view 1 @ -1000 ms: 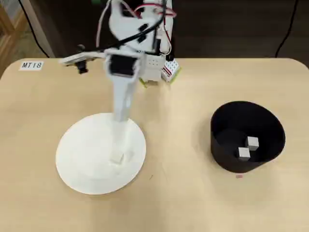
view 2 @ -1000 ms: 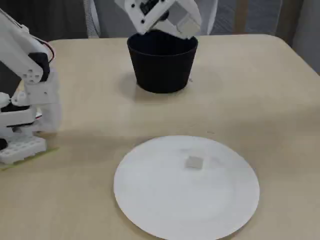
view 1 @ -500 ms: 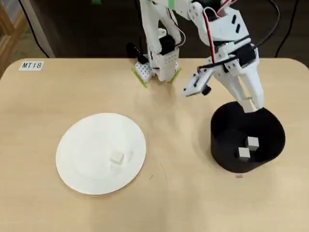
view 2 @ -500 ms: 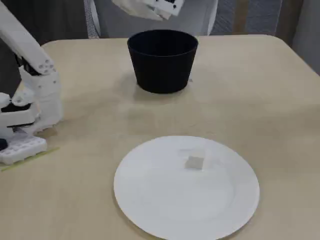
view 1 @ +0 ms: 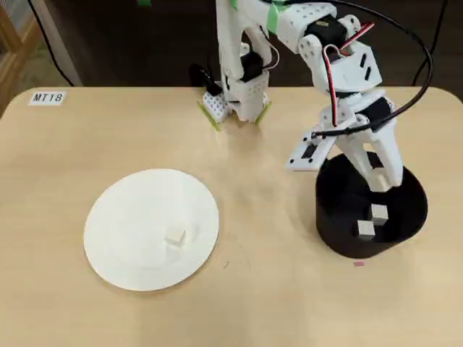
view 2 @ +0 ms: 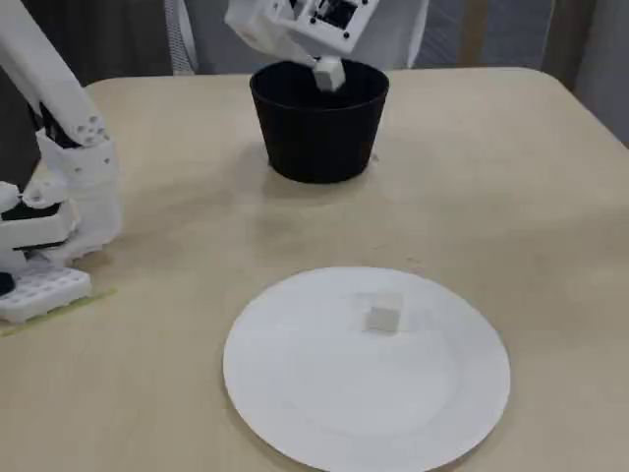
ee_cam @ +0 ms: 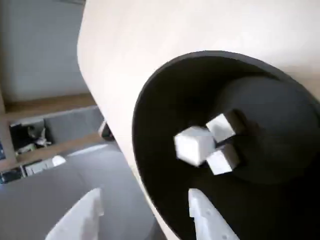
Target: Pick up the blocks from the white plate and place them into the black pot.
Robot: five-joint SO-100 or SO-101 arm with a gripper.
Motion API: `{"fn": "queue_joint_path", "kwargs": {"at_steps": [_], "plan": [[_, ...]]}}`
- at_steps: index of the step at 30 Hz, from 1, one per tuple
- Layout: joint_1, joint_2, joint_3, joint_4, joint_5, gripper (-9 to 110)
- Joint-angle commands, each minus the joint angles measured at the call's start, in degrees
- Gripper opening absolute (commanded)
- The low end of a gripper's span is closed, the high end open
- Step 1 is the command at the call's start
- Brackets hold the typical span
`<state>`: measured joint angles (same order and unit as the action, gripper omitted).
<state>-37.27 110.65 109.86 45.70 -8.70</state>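
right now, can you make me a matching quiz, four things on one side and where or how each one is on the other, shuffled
Things:
1. blurred block
2. pair of blocks
3. lone block
4. fingers

Places or states:
a. lying on the floor of the black pot
b. resting on the white plate
c. just under the arm's tip, over the pot's opening, not gripped
d. spread apart with nothing between them

Pairs: 1-c, 2-a, 3-b, 4-d
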Motion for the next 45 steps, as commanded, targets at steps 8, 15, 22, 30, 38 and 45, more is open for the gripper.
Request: {"fn": "queue_joint_path", "kwargs": {"at_steps": [8,15,22,30,38,45], "plan": [[9.05,13.97,-1.58,16.35,1.85,-2],[26.19,20.92,-1.05,26.37,-2.81,-2],[39.99,14.68,-1.05,27.25,-6.42,-2],[49.13,0.53,-2.72,22.50,-2.55,-2],[50.71,-16.35,-16.17,25.49,-1.41,-2],[53.61,-26.19,-27.07,30.94,-1.14,-2]]}}
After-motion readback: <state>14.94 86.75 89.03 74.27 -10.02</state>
